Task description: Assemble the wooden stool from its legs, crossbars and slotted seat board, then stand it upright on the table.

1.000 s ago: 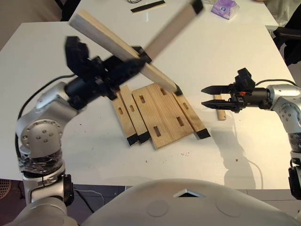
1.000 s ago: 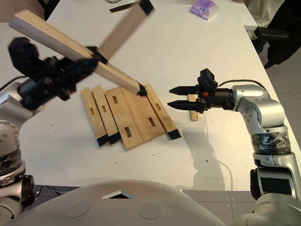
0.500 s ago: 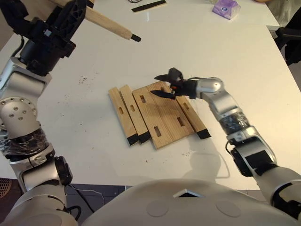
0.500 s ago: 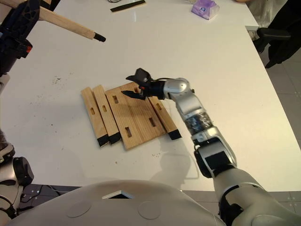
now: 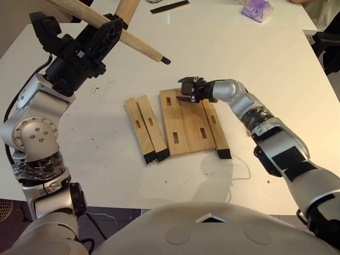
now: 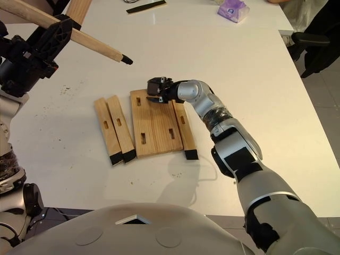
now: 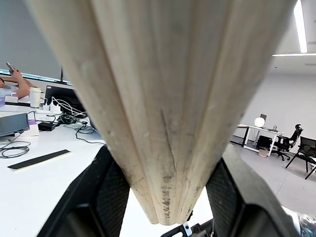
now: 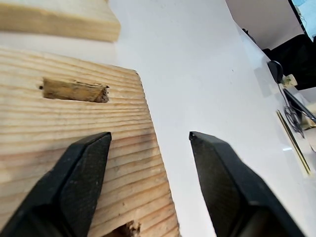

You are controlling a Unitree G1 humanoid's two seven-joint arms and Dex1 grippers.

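The slotted seat board [image 5: 187, 125] lies flat near the middle of the white table [image 5: 276, 69], its long sides running from 12 to 6 o'clock. Just off its 9 o'clock side, two loose legs [image 5: 139, 130] lie flat and pressed together, slightly slanted, with their black-capped ends toward 6 o'clock. Another leg [image 5: 214, 125] lies along the board's 3 o'clock edge, its black cap [image 5: 223, 154] also at the 6 o'clock end. The right gripper [image 5: 187, 90] sits low at the board's 12 o'clock edge with its fingers spread and grasping nothing. In the right wrist view one finger [image 8: 74, 177] is over the board near a slot and the other is over bare table past the edge; whether either touches the wood cannot be told. The left gripper [image 5: 106, 36] is raised high over the table's 10 o'clock corner, clenched on a held leg [image 5: 139, 48] that slopes down toward the centre. Its black tip [image 5: 166, 60] hangs in the air at 11 o'clock from the board. A second wooden bar [image 5: 127, 8] crosses the held leg at the gripper; the two are joined. A black strip [image 5: 167, 6] lies at the table's 12 o'clock edge, and a purple packet [image 5: 253, 9] lies at about 1 o'clock.
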